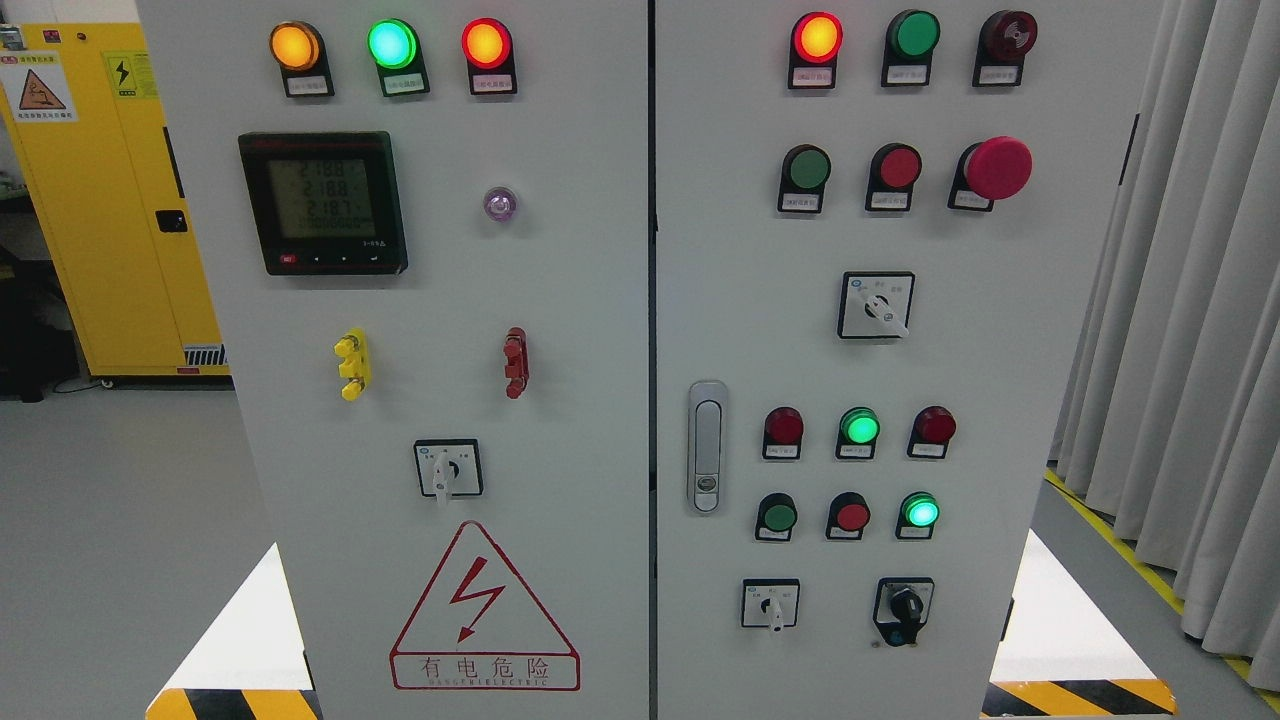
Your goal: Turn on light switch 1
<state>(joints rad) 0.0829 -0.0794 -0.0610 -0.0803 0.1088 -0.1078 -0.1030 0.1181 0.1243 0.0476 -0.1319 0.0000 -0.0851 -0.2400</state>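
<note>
Neither hand is showing yet, so among many alike switches [448, 470] a wrong one is risking getting turned

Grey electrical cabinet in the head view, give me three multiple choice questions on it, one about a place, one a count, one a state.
1. Where is the red triangular lightning warning sign?
A. bottom of the left door
B. top of the right door
C. on the yellow cabinet

2. How many lamps glow in the left door's top row?
A. one
B. two
C. three

3. The round green lamp at the right door's top is:
A. lit
B. unlit
C. covered

Answers: 1 A, it sits under the left door's white rotary switch. 2 C, orange, green and red all shine. 3 B, it looks dark beside the glowing red lamp.
</note>
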